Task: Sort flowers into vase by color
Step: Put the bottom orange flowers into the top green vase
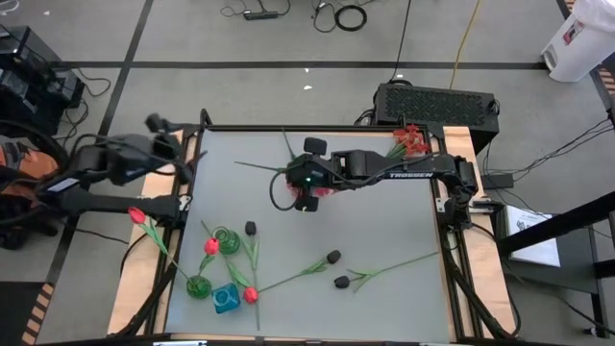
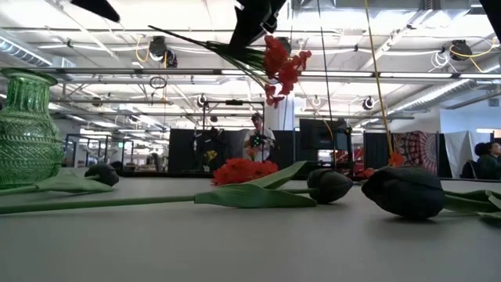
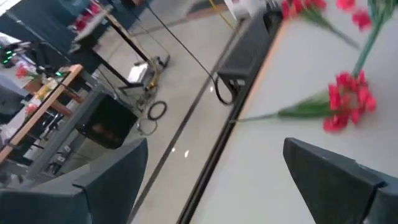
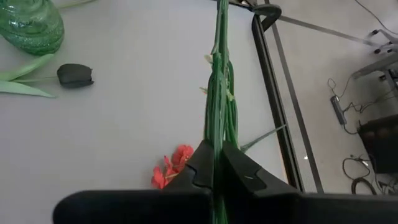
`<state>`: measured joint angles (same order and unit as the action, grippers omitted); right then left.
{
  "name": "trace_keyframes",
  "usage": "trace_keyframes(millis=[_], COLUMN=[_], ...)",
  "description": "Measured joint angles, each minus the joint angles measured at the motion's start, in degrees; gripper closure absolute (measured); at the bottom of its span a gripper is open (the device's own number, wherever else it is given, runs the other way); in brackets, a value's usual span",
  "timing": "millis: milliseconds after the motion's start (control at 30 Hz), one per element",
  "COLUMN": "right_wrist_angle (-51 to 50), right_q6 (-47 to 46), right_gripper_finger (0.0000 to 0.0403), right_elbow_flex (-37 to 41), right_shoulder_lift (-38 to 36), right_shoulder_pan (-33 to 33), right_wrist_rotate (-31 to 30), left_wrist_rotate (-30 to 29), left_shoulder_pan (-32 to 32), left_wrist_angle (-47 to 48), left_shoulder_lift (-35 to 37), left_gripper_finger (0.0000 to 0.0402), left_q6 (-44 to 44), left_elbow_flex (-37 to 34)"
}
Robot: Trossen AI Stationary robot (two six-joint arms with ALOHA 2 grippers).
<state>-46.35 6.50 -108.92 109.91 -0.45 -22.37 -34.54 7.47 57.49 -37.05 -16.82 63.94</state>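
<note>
Reaching over table centre, right gripper (image 4: 214, 165) clamping flower stem (image 4: 219, 93) aloft

Only legible txt: "TROSSEN", white letters on the right arm (image 1: 408, 173), along its dark forearm, seen in high view. Paper sheets beside the worktop (image 1: 384, 240) carry print, too small to read. Nothing else readable.

red frilly flower (image 2: 280, 64) held aloft (stem angled), black buds (image 2: 403, 190) on table (image 2: 250, 243)
</note>
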Motion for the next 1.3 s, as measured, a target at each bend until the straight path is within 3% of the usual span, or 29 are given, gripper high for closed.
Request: trace_keyframes(millis=[533, 900, 1067, 1300], right_wrist_angle=[-3.65, -3.65, -3.56, -1.54], right_q6=[-5.44, -6.01, -5.98, -4.65], right_gripper_finger=[0.0397, 0.0397, 0.0397, 0.0397], right_elbow_flex=[-0.02, -0.02, -0.02, -0.02], right_shoulder_lift=[0.00, 0.00, 0.02, 0.02], right_shoulder_pan=[-1.48, -5.28, -6.65, -7.08], right_wrist_rotate=[0.00, 0.30, 6.32, 7.74], left_wrist_rotate=[-0.72, -0.64, -0.38, 2.78], left_shoulder_pan=[-0.01, -0.01, -0.01, -0.01], left_wrist_angle=[-1.89, -8.84, -13.04, -17.36], left_shoulder_lift=[-16.52, -20.18, -20.97, -22.23], left_gripper_finger=[0.0023, 0.0023, 0.0023, 0.0023], left_q6=[-6.62, -9.62, -12.61, -14.16], left_elbow_flex=[0.00, -0.02, -0.02, -0.02])
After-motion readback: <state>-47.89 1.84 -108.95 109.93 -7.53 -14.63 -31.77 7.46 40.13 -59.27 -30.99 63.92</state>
